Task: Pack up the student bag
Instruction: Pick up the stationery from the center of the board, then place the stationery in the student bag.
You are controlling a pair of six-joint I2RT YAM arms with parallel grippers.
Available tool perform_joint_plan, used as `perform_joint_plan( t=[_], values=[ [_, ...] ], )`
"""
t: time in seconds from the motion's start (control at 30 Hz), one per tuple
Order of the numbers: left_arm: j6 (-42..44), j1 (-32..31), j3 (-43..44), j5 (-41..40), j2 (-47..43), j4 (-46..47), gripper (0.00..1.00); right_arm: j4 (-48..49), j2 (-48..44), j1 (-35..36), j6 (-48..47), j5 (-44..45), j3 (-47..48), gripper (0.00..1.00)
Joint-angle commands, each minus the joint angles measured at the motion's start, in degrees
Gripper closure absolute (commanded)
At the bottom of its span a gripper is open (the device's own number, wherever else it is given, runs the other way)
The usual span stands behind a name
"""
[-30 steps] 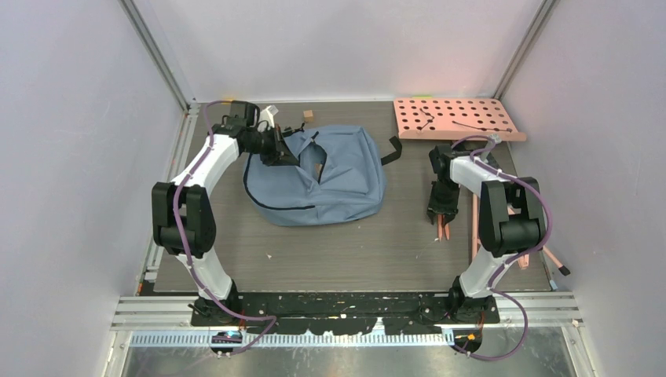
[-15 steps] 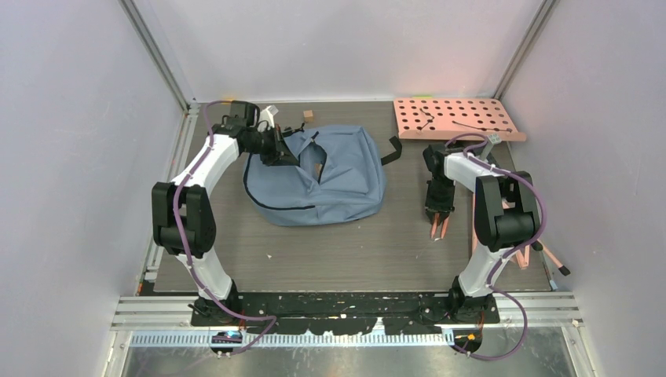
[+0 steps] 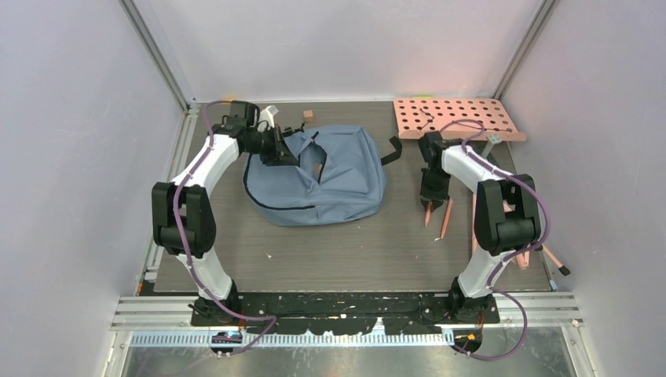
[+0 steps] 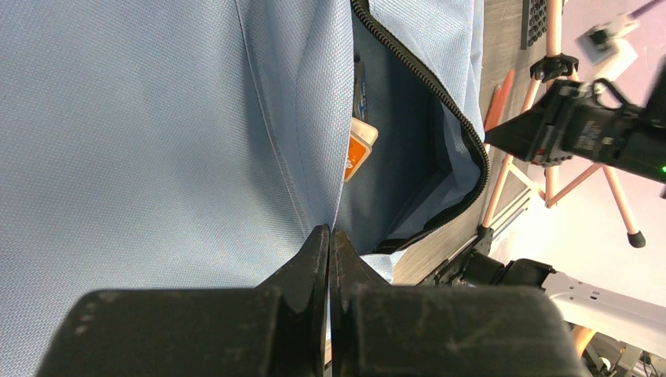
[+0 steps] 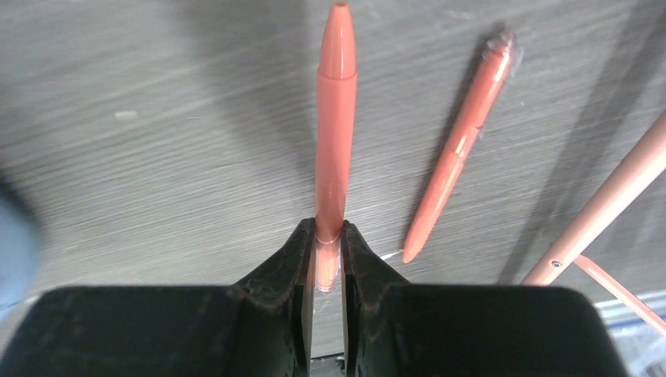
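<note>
While left claw (image 4: 328, 236) pinches student bag (image 3: 338, 184) fabric | right claw (image 5: 328, 232), pointing down, clamps orange pen (image 5: 336, 118).

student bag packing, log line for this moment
left hand: pinching student bag edge | right hand: shut on orange pen | spare pen: on table | bag: unzipped

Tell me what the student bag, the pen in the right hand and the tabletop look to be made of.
The student bag looks like woven, synthetic-looking cloth, matte grey-blue; the weave and stitched seams show. The pen, clamped in the right hand, is smooth and slightly glossy, probably salmon plastic. The tabletop is a matte grey surface with streaked wood grain, likely laminate.
</note>
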Motion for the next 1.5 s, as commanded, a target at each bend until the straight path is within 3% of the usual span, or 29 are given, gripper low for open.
perform_joint_plan(
  t=[0.0, 0.23, 0.47, 0.67, 0.87, 1.07, 1.27, 1.47],
  values=[
    [0.2, 1.1, 2.1, 0.9, -2.3, 0.0, 1.0, -1.4, -6.6, 3.6, 1.1, -2.7, 9.2, 0.99],
    [-0.4, 1.1, 1.9, 1.6, -2.6, 0.9, 1.0, -4.7, -2.2, 12.9, 3.9, -9.5, 29.4, 0.99],
    [-0.6, 1.1, 0.9, 2.1, -3.4, 1.8, 1.0, -9.2, 9.1, 24.0, 6.9, -14.8, 56.3, 0.99],
    [-0.9, 1.0, 0.9, 2.6, -3.2, 2.4, 1.0, -15.2, 18.9, 29.2, 7.3, -19.3, 74.0, 0.99],
    [-1.2, 1.1, 0.8, 2.9, -3.5, 2.8, 1.0, -15.2, 24.2, 29.6, 6.9, -23.0, 76.7, 0.99],
    [-1.3, 1.1, 0.4, 3.1, -3.8, 2.9, 1.0, -8.8, 24.0, 30.3, 4.4, -18.9, 71.8, 0.99],
    [-1.3, 1.0, 0.4, 3.2, -4.0, 2.9, 1.0, -7.1, 28.8, 30.4, -0.7, -13.3, 78.0, 1.0],
    [-1.6, 1.1, 0.4, 3.3, -4.0, 3.1, 1.0, -7.1, 31.1, 31.1, -5.8, -11.0, 76.1, 0.99]
  ],
)
